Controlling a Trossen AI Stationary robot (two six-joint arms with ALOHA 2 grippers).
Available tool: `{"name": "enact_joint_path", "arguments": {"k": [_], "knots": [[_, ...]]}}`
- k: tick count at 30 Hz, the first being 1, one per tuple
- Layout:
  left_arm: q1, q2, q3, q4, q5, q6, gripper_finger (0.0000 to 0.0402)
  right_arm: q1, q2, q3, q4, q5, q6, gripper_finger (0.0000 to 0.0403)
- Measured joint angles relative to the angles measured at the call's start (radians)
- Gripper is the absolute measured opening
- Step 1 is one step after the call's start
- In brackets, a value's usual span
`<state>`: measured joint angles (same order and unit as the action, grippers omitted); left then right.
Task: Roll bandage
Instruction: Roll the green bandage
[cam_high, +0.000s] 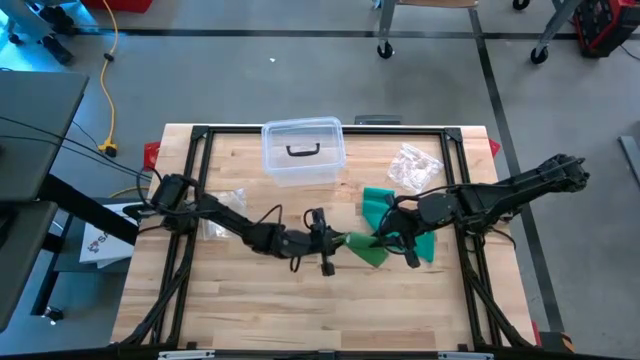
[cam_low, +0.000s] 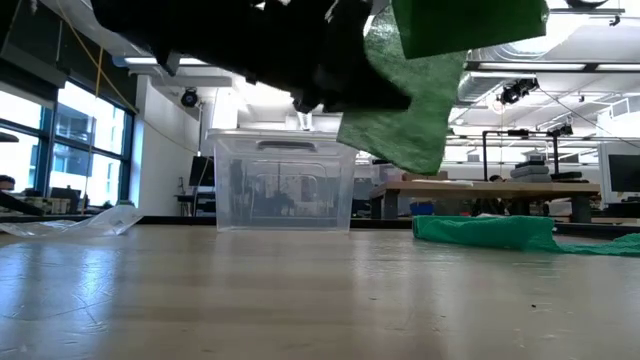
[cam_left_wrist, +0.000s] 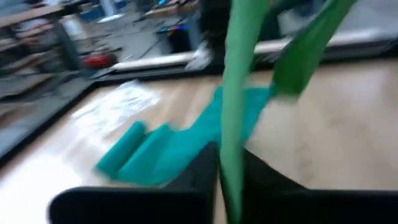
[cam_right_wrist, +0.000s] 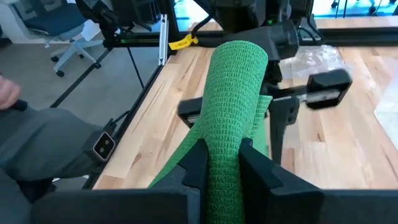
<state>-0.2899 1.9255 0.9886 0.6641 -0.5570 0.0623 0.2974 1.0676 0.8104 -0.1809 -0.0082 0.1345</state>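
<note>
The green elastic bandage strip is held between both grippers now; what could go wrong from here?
1. The left gripper pinches only a thin edge of the green elastic bandage strip, so that edge might slip out under tension.
2. The right gripper grips the strip bunched, so it may roll unevenly.
3. The teal bandage lies loose on the wooden table just below, so the hanging strip might snag it.

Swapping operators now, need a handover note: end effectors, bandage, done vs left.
Left end effector: shut on the green bandage, mid-table, lifted off the wood.
Right end effector: shut on the green bandage, close beside the left one.
A teal bandage lies loose on the table behind them, near a clear bin and plastic wrappers.
Done: strip picked up and held by both arms.
Left: the rolling; the strip hangs loose, no tight roll yet.
</note>
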Motion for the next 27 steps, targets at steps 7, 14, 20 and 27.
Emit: {"name": "enact_joint_path", "arguments": {"k": [7,14,20,27], "knots": [[0.009,0.001,0.0,-0.411,-0.394,-0.106,0.0002,0.053,0.0,0.0,-0.003,-0.003,0.015,0.0046],[0.0,0.0,0.0,-0.86,-0.615,-0.378,0.0001,0.136,0.027,0.0,-0.048,0.01,-0.041,0.0046],[0.001,0.0,0.0,-1.12,-0.667,-0.564,0.0001,0.15,0.171,0.0,-0.073,0.027,-0.096,0.0046],[0.025,0.0,0.0,-1.247,-0.685,-0.482,0.0,0.116,0.37,0.0,-0.07,0.093,-0.324,0.0046]]}}
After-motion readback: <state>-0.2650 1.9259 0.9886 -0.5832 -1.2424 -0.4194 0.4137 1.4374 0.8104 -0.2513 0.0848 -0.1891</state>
